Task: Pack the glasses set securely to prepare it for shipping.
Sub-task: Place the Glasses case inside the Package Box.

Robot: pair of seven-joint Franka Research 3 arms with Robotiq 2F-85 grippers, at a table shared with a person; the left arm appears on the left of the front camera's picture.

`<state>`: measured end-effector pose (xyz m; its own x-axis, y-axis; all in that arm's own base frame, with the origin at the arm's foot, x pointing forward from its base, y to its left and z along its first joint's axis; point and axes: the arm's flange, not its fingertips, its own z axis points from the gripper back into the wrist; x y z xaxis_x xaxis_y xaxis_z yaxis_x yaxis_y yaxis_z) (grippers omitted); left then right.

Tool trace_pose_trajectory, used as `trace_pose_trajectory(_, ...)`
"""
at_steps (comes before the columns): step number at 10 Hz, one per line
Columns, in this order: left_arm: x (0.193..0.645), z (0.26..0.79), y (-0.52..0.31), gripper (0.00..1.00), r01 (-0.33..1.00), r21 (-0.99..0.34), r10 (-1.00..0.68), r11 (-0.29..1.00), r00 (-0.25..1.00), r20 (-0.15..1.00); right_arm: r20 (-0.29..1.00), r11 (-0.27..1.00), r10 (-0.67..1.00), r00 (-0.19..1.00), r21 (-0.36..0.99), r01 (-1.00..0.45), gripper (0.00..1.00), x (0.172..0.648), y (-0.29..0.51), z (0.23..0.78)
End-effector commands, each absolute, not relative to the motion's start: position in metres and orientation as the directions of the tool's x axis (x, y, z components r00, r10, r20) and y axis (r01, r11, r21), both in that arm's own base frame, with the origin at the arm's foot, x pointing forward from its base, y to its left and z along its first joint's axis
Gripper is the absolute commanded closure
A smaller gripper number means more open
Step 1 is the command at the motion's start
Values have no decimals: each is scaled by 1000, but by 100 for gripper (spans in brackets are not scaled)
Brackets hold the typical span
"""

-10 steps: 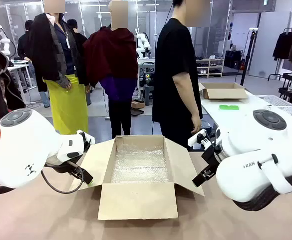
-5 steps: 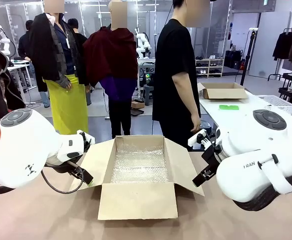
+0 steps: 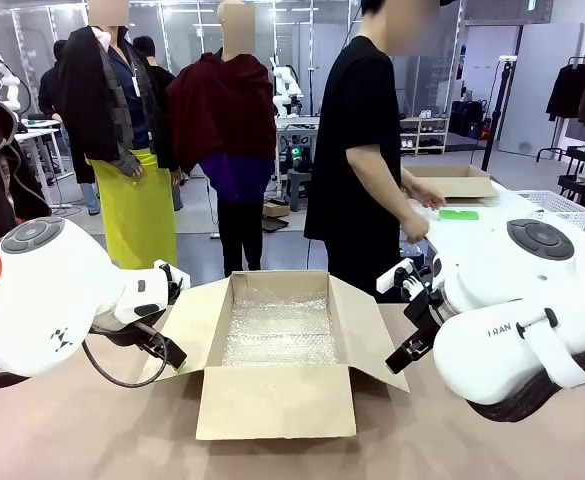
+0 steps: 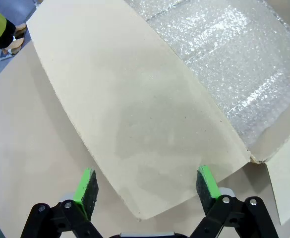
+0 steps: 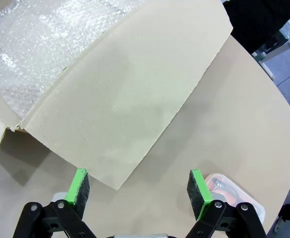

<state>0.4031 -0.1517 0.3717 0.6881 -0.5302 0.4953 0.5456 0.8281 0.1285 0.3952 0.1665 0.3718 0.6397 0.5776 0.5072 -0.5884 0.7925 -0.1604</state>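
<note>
**Cardboard box open, one glasses pack beside it**

Black with green pads, the left gripper (image 4: 147, 181) hangs with its jaws wide apart and nothing between them, over the box's left flap (image 4: 135, 114). At the middle of the brown table (image 5: 224, 114) stands one open brown cardboard box (image 3: 272, 400). It holds only a clear bubble-wrap lining (image 3: 277, 330) across its floor. The right gripper (image 5: 140, 186), jaws equally wide apart and holding nothing, hangs over the right flap (image 5: 125, 99). Just beside its pad lies one small clear-plastic glasses pack with pink-red frames (image 5: 234, 191), on the table outside the box, near the table's edge. On a white table farther right sits a second open cardboard box (image 3: 452, 183), making two boxes in all.
</note>
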Motion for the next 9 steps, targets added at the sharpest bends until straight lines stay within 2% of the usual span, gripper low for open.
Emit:
trace_pose_trajectory(1, 401, 397, -139, 0, 572, 119, -547, 811, 672, 498, 480, 777, 608, 632, -196, -599, 0, 397, 154, 388)
trace_pose_trajectory(3, 388, 452, -109, 0, 643, 43, -574, 764, 649, 500, 382, 714, 685, 621, -178, -678, 0, 406, 114, 418)
trace_pose_trajectory(5, 368, 497, -90, 0, 730, -25, -627, 683, 602, 494, 302, 591, 790, 533, -148, -793, 0, 414, 81, 444)
trace_pose_trajectory(8, 345, 559, -60, 0, 817, -55, -649, 573, 494, 578, 224, 382, 909, 352, -108, -918, 0, 425, 52, 458)
trace_pose_trajectory(9, 341, 566, -56, 0, 826, -55, -644, 561, 477, 598, 205, 357, 921, 332, -95, -929, 0, 426, 48, 460)
